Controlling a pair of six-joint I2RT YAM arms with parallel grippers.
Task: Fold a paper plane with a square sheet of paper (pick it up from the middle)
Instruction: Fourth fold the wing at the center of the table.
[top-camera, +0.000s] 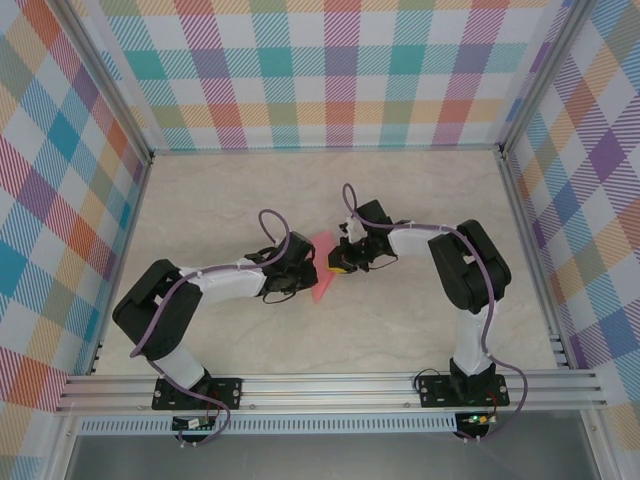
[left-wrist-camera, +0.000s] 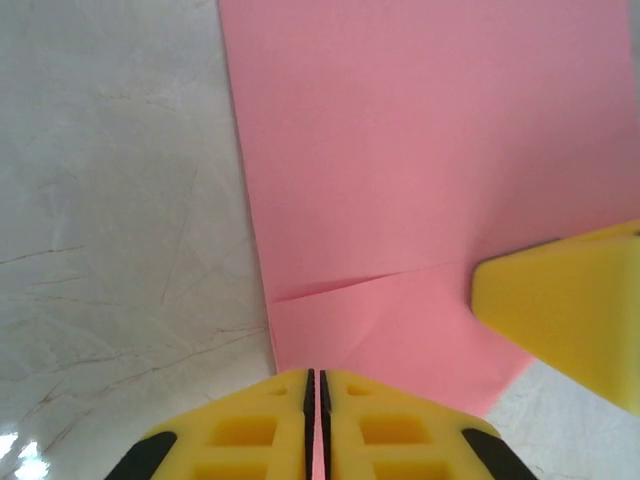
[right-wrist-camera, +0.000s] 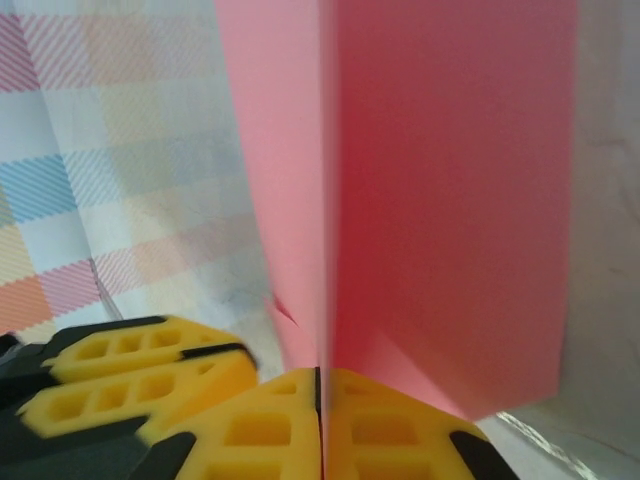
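I have the square sheet of paper (top-camera: 322, 262) pinched in my right gripper. My left gripper (left-wrist-camera: 315, 400) is slightly open at one edge of it, and my right gripper (right-wrist-camera: 320, 400) is closed flat on its raised fold. To crease cleanly, I'd hold the pinch firm and move slowly, watching that the sheet's edges line up.

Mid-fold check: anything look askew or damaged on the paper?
No visible tear. Only the right gripper pinches the paper sheet; a slanted crease near the left gripper runs askew to the sheet's edge.
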